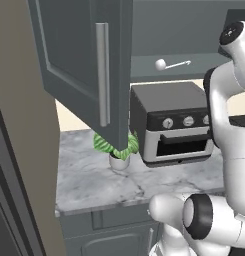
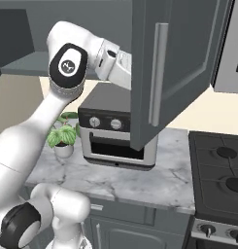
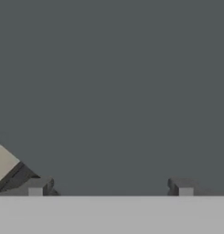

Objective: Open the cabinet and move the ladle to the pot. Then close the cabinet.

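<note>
The cabinet stands open. Its left door swings out toward me with its silver bar handle, and its right door hangs open in the right base view. The ladle, pale and silvery, lies on the cabinet's bottom shelf, bowl to the left. My arm reaches up into the cabinet, and the hand disappears behind the right door. In the hand view my gripper is open, fingertips wide apart with nothing between them, facing a flat dark grey surface. The pot is out of view.
A toaster oven sits on the marble counter under the cabinet. A potted plant stands to the left of it, partly behind the left door. A stove lies at the right end of the counter.
</note>
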Tool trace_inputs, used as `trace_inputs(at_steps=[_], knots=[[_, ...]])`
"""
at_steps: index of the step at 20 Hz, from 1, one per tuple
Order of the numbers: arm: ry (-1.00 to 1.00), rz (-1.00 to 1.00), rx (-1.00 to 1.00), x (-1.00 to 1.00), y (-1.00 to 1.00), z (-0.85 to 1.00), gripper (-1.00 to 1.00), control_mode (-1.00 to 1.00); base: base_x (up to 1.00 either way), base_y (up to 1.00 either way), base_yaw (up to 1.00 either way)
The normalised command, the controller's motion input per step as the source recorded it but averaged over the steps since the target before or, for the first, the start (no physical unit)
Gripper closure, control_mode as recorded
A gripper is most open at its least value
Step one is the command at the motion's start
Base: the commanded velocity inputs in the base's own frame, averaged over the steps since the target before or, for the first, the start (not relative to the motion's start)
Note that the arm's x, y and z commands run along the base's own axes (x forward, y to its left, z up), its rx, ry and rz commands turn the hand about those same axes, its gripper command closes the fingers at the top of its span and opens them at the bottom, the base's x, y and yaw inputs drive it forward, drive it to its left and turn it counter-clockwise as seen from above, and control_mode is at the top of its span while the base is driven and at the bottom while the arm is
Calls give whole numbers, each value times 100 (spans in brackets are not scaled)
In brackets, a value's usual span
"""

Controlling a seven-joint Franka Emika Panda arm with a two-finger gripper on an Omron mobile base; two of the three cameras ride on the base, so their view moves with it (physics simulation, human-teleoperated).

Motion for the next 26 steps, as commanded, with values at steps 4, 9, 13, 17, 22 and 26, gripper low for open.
trace_inputs(at_steps=[4, 9, 13, 17, 22, 26], knots=[[-2, 32, 18, -41, 26, 0, -100, -100, 0, 0, 0], [0, 47, 19, -13, 56, 0, -100, -100, 0, 0, 0], [0, 55, 14, 0, 77, 0, -100, -100, 0, 0, 0], [0, 55, 10, 2, 82, 0, -100, -100, 0, 0, 0], [-2, 46, 4, 25, 77, 0, -100, -100, 0, 0, 0], [-8, 34, 0, 48, 57, 0, -100, -100, 0, 0, 0]])
